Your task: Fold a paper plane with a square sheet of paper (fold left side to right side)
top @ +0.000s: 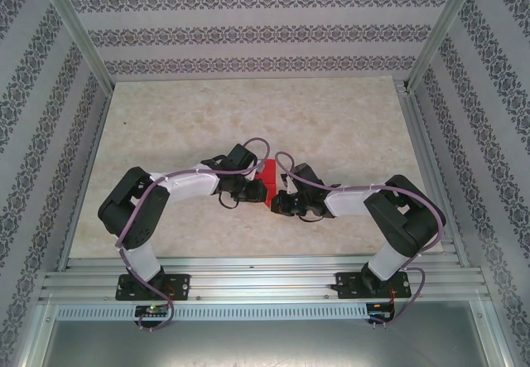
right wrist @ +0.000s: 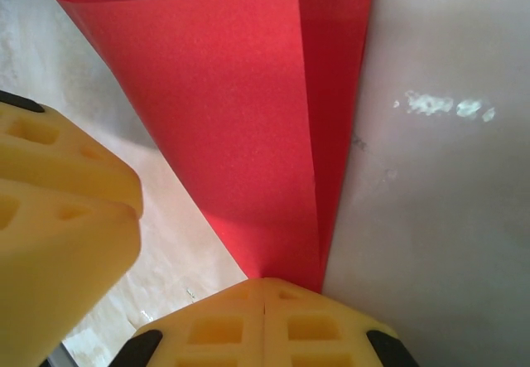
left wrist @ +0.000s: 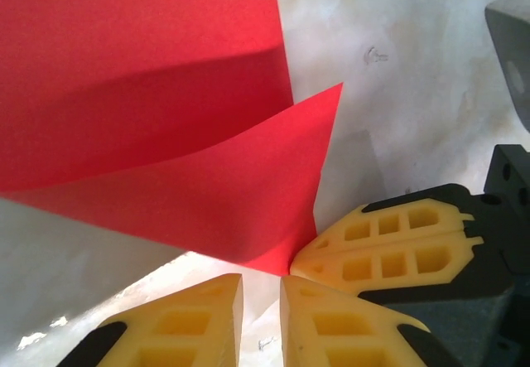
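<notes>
Paper sits at the middle of the scene: the square sheet of paper, bright red, lies near the centre of the pale marbled table, folded over on itself rather than flat. In the left wrist view the sheet shows two layers. An upper part spreads across the top left, and a lower flap stands up off the table and tapers to a corner at the bottom, with a shadow under the raised layer. In the right wrist view the sheet narrows downward from a wide top edge to a point, one layer over another with a straight edge running down it.

That point ends right at the tips of the right gripper. Its yellow pads are pressed together with no gap, and the paper's corner meets their seam — pinched there, as far as the view shows. From the left wrist the right gripper comes in from the right, tips touching that same corner.

The left gripper sits just beside and below the corner. Its pads stand a narrow slit apart, bare table shows through the slit, and nothing is held. Its fingers appear at the left edge of the right wrist view, close to the sheet.

From above, the left gripper and right gripper flank the paper's near part, arms bent inward.
</notes>
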`<move>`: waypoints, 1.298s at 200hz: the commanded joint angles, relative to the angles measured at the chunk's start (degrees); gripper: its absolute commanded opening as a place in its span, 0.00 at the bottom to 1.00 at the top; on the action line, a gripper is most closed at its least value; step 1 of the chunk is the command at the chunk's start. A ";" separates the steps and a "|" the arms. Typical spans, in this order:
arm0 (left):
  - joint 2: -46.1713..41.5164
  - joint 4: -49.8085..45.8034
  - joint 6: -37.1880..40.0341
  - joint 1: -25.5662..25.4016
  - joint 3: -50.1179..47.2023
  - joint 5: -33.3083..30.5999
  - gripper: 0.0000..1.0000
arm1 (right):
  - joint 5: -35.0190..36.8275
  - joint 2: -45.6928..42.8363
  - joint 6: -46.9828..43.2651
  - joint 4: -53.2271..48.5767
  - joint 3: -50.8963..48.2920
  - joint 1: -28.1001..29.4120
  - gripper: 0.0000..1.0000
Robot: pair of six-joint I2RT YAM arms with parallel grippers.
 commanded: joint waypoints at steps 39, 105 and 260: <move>3.78 4.26 -0.99 -1.30 1.95 -1.09 0.19 | 2.87 3.69 -0.78 -10.15 -2.09 0.58 0.00; 5.47 5.49 -1.02 -1.30 1.90 -2.33 0.19 | 3.32 3.58 -1.13 -11.00 -1.91 0.54 0.00; 7.00 -0.67 3.15 2.23 1.72 -15.39 0.18 | 5.24 3.17 -2.49 -15.02 -0.88 0.54 0.00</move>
